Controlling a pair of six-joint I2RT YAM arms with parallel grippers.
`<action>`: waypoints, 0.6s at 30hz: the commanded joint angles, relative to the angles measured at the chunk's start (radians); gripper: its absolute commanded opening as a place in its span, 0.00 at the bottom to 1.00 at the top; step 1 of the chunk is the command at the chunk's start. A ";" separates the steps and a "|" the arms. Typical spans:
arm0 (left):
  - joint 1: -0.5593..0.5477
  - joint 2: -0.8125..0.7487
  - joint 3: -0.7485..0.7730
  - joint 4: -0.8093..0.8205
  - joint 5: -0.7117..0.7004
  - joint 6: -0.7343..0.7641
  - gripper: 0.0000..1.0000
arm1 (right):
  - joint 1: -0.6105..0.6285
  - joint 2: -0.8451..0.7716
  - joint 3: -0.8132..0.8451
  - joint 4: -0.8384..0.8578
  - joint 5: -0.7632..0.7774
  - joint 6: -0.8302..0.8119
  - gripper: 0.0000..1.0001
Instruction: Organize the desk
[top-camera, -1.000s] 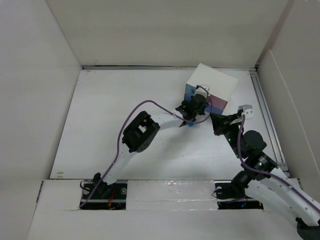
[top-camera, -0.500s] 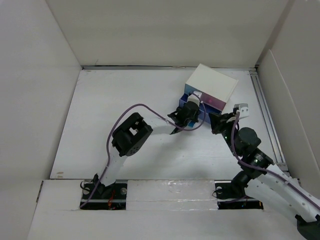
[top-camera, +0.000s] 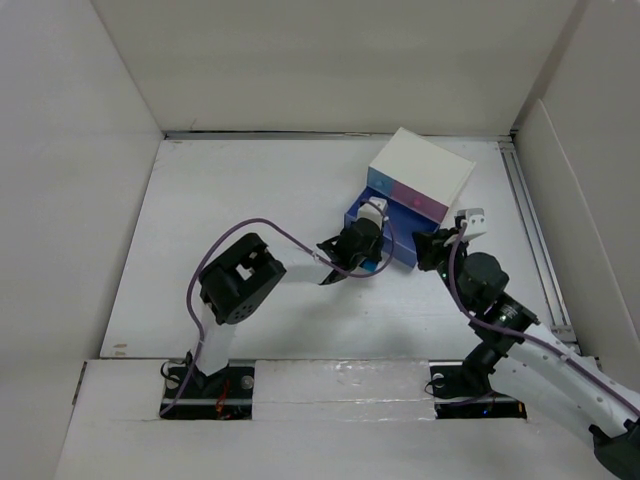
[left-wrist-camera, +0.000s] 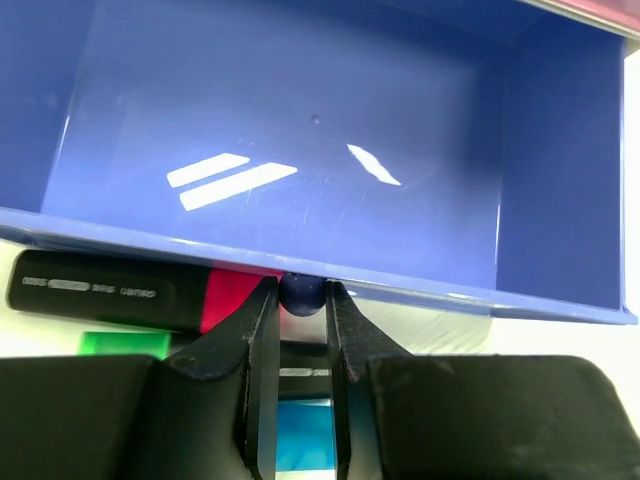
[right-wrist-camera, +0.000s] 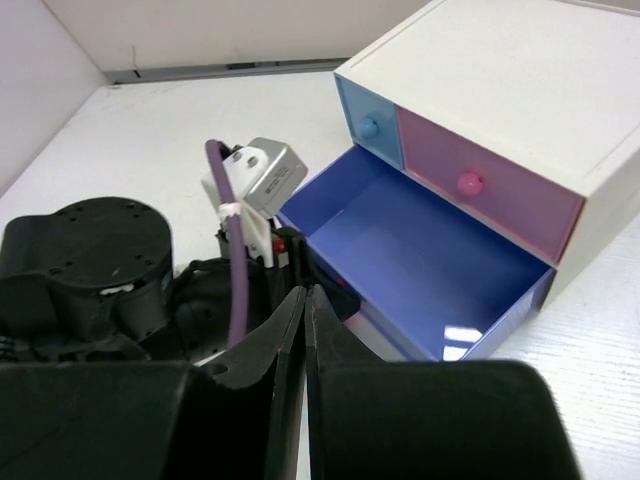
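- The left arm (top-camera: 238, 282) goes from its base forward and to the right, with the elbow bent and raised.
- The left gripper (left-wrist-camera: 300, 302) is clamped on a small dark knob (left-wrist-camera: 301, 290), one finger on each side.
- The right arm (top-camera: 498, 305) leans forward and to the left.
- The right gripper (right-wrist-camera: 305, 295) has its two fingers pressed together.

A second ago the blue drawer (right-wrist-camera: 400, 260) was shut inside the white box (top-camera: 422, 165). Now it sticks far out toward the arms. The left gripper (left-wrist-camera: 300, 292), pinching the drawer's knob (left-wrist-camera: 301, 294), has moved back with it. The left arm's big elbow (top-camera: 238, 280) has dropped nearer its base. The right arm (top-camera: 482, 275) has swung a little to the left.
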 joint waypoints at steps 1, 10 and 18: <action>-0.002 -0.100 -0.065 0.027 -0.011 -0.036 0.00 | -0.005 0.001 -0.011 0.034 0.014 0.018 0.07; -0.002 -0.178 -0.209 0.041 0.005 -0.062 0.00 | -0.005 0.050 -0.016 0.042 0.012 0.028 0.08; -0.012 -0.220 -0.243 0.039 0.019 -0.057 0.00 | -0.025 0.161 0.000 0.094 0.035 0.022 0.08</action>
